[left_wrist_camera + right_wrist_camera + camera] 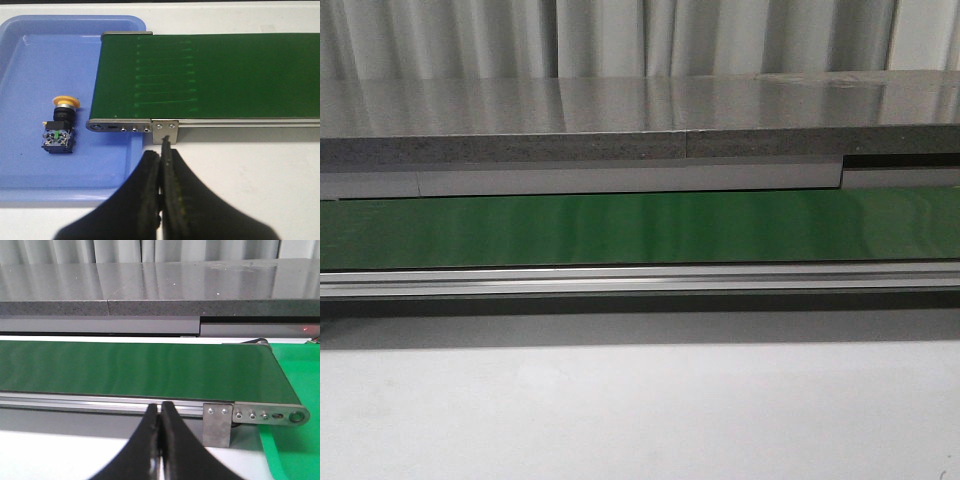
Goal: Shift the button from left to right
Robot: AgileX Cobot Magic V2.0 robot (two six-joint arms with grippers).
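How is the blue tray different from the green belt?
The blue tray has raised rims and rounded corners; the green belt is flat and runs in a metal frame. The tray holds the button, lying on its side; the belt carries nothing in these views. The tray is pale blue; the belt is dark green. The belt's end reaches over the tray. Both sit on the white table.

Around the button [60, 125], the blue tray [30, 65] floor seems open; the conveyor's end bracket [120, 126] crowds its three o'clock side.
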